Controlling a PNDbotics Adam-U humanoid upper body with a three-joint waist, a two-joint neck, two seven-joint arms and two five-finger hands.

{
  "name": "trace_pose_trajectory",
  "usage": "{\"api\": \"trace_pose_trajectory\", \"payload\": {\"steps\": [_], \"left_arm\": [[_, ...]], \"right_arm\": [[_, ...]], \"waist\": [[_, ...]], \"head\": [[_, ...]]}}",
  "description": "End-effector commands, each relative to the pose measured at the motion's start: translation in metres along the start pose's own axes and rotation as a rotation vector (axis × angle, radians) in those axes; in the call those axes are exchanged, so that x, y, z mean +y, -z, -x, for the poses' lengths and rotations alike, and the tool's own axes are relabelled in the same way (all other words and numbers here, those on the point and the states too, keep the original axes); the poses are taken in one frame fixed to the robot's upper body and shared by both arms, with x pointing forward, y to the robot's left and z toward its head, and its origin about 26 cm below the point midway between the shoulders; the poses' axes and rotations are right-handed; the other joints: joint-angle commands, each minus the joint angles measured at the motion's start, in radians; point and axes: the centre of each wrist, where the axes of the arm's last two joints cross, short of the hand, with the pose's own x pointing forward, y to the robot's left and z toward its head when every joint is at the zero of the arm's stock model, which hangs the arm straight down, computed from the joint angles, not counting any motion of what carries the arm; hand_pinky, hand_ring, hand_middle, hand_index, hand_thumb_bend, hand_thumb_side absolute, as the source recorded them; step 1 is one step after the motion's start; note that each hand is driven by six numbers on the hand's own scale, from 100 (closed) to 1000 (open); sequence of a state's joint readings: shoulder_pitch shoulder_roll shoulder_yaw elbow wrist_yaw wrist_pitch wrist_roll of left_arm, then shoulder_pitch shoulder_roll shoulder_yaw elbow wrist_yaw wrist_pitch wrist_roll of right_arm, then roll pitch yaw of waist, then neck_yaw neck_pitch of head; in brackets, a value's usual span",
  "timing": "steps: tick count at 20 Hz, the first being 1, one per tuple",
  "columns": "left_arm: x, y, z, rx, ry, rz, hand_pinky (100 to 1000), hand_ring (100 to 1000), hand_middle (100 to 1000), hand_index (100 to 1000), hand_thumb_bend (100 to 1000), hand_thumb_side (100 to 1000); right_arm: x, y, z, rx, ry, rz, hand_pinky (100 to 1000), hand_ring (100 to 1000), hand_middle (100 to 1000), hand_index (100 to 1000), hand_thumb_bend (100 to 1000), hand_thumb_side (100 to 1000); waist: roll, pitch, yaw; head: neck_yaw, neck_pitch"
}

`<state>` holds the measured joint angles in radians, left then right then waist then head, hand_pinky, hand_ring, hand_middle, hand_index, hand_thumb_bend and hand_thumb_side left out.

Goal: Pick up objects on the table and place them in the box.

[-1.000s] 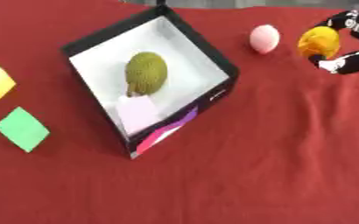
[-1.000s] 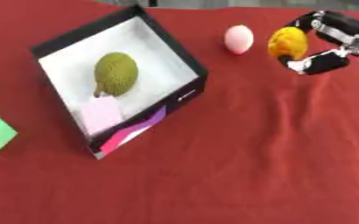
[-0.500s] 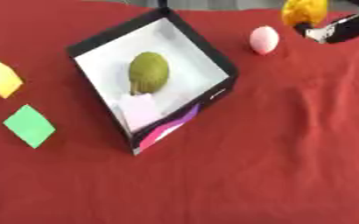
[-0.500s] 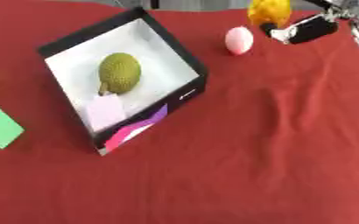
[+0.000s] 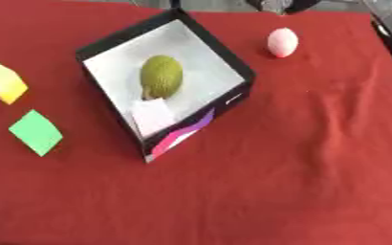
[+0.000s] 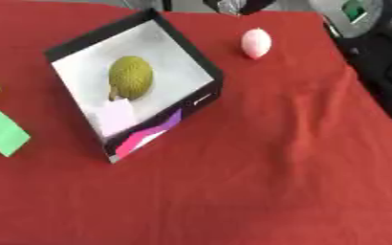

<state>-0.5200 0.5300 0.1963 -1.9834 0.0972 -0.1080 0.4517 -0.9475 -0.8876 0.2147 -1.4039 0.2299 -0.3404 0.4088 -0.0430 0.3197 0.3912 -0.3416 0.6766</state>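
While the right hand (image 5: 283, 5) sits at the far edge, its hold unreadable, the box (image 5: 224, 60) waits half filled.
One green fruit (image 5: 161, 76) and one pale block (image 5: 154, 116) lie inside; one pink egg (image 5: 282, 42), one yellow block (image 5: 3, 83) and one green block (image 5: 35, 132) rest on the table (image 5: 299, 182). Best approach above the open box, lowering clear of its rim.

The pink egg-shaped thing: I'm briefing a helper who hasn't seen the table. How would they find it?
Start at the black box with the white inside on the red tablecloth. Look past its far right corner: the pink egg-shaped thing lies alone on the cloth, apart from the box. It is the only pale pink, rounded object outside the box; the yellow block and green block are flat-sided.
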Motion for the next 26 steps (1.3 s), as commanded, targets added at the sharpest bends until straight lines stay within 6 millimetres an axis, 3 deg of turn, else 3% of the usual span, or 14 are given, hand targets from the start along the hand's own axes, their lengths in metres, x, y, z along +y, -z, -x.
{"api": "trace_pose_trajectory", "payload": {"steps": [1,7,18,20,21,24,25,26], "left_arm": [[-0.001,0.010,-0.010,-0.078,-0.001,0.020,734,856,696,742,100,519],[-0.009,0.012,-0.013,-0.084,-0.032,0.062,733,859,697,742,100,524],[-0.012,0.010,-0.012,-0.060,-0.046,0.110,731,864,697,742,100,540],[-0.012,0.010,-0.012,-0.059,-0.044,0.114,731,865,697,742,100,540],[-0.011,0.010,-0.012,-0.057,-0.042,0.116,731,866,697,742,100,545],[-0.010,0.009,-0.011,-0.047,-0.035,0.121,731,867,697,742,100,548],[-0.010,0.009,-0.011,-0.046,-0.034,0.122,730,867,697,742,100,548],[-0.010,0.009,-0.011,-0.044,-0.034,0.122,730,867,697,742,100,549]], "right_arm": [[-0.002,0.017,-0.002,-0.007,-0.012,-0.008,779,685,616,786,287,228],[0.027,0.035,0.006,0.010,-0.021,-0.077,781,702,635,792,310,316],[0.059,0.042,0.011,0.009,-0.130,-0.163,780,714,652,795,359,393],[0.063,0.042,0.011,0.002,-0.154,-0.176,796,749,694,820,388,426],[0.064,0.041,0.011,-0.002,-0.167,-0.185,823,806,758,882,420,449],[0.064,0.039,0.011,-0.014,-0.211,-0.215,872,862,822,953,458,547],[0.063,0.038,0.012,-0.014,-0.225,-0.222,892,878,837,969,455,646],[0.062,0.036,0.013,-0.012,-0.238,-0.223,898,883,842,974,452,687]], "waist": [[0.004,-0.025,0.007],[-0.002,-0.012,0.028],[-0.009,-0.008,0.033],[-0.010,-0.008,0.033],[-0.010,-0.008,0.033],[-0.011,-0.007,0.030],[-0.011,-0.007,0.030],[-0.011,-0.007,0.029]], "head": [[-0.008,0.003],[-0.019,-0.001],[-0.014,-0.004],[-0.013,-0.003],[-0.014,-0.002],[-0.014,0.001],[-0.014,0.002],[-0.013,0.003]]}}
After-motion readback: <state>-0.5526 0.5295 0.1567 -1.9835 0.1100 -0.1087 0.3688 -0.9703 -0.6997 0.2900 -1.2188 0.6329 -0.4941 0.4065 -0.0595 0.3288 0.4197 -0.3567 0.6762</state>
